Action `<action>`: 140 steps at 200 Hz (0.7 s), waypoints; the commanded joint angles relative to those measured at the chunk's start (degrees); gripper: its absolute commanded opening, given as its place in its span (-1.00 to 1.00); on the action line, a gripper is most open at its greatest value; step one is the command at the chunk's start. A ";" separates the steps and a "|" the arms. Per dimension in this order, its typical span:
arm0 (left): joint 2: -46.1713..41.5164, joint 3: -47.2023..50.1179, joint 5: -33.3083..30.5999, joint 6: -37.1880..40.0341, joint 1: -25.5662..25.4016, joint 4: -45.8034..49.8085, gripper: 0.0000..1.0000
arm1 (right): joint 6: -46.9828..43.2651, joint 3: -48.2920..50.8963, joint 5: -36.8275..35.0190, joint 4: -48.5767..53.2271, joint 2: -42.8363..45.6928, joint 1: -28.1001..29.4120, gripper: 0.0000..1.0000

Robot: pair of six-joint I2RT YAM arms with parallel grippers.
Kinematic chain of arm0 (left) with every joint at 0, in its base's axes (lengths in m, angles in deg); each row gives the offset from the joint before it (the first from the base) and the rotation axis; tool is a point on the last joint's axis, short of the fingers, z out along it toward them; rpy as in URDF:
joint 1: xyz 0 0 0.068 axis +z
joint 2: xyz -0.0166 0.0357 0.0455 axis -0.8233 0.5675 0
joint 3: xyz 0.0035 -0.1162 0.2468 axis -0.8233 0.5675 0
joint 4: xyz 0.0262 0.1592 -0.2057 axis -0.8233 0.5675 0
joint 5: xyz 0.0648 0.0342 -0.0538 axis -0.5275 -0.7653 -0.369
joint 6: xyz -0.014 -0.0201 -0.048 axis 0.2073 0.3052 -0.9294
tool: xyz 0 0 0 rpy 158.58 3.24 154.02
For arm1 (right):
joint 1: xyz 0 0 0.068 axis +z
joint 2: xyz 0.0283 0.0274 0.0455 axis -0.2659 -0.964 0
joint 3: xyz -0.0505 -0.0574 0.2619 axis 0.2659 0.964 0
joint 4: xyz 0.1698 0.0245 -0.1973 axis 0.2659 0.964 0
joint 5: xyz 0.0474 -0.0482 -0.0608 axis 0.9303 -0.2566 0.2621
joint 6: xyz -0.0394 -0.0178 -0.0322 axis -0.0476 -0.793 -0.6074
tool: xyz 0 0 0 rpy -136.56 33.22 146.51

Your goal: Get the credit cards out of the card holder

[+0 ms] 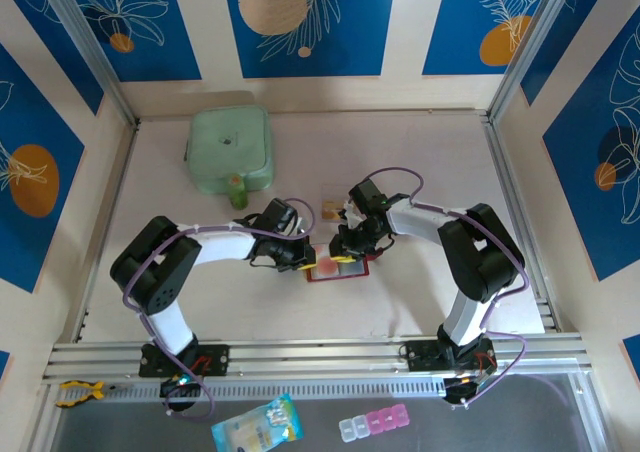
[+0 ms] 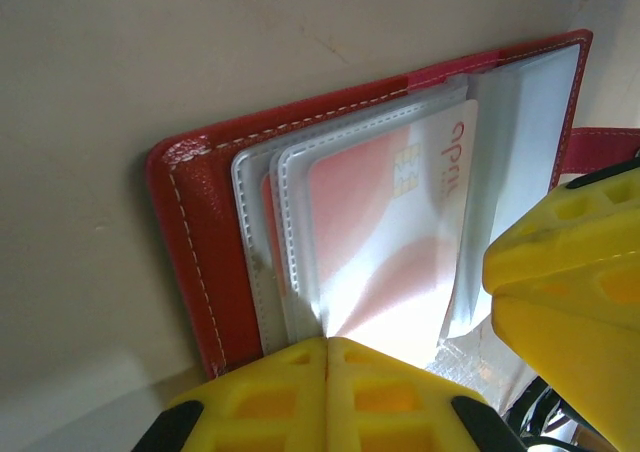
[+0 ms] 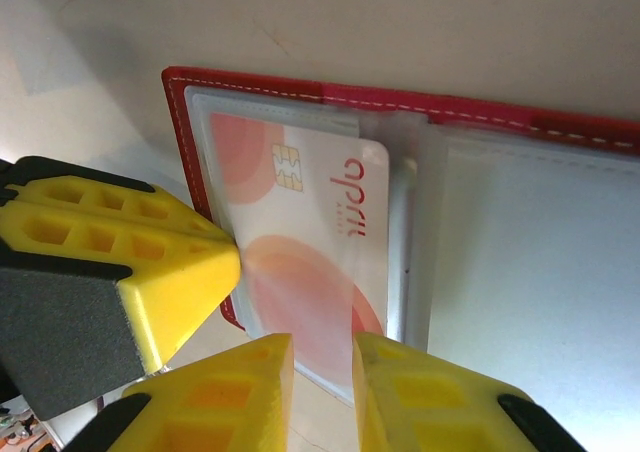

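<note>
One whitish card [image 3: 310, 222], marked with red blotches and a chip, sits in the front clear sleeve [image 2: 300, 272] of the card holder [image 1: 335, 275]. The holder lies open on the table [image 1: 420, 152], just toward 6 o'clock from its middle. A loose tan card [image 1: 330, 210] rests at the holder's 12 o'clock, and a green pouch [image 1: 230, 150] lies well apart at 10 o'clock. The left gripper [image 2: 328, 347] comes in from the holder's 9 o'clock. Its jaws are pressed together on the edge of the sleeves and appear to pinch the film there. The right gripper [image 3: 322, 357] reaches from about 1 o'clock, its jaws a little apart with the near edge of the whitish card between them. Whether the pads actually press on the card I cannot tell. The card looks light, thin and stiff with a glossy face, so it will likely slip from a shallow pinch and bow if squeezed hard. The sleeve film is soft and probably clings, and the holder is light enough to lift or slide along with the card unless it is held back. The best hold is probably the card's bare short edge, taken flat across both faces and clear of the film, with the pull running straight along the sleeve. The other gripper would do best anchoring the sleeve edge or the leather cover.
</note>
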 commanded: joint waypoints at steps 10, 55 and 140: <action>0.68 -0.01 -0.65 1.25 0.05 2.96 -0.85 | -1.10 -1.21 1.70 -0.47 -1.80 0.32 -0.54; 0.62 -0.28 -0.84 1.49 0.10 3.53 -0.85 | -1.71 -1.21 2.65 -1.92 -3.60 0.55 -0.53; 0.60 -0.57 -1.12 2.19 0.58 4.67 -0.85 | -3.00 -1.20 2.92 -2.42 -4.59 1.31 -0.55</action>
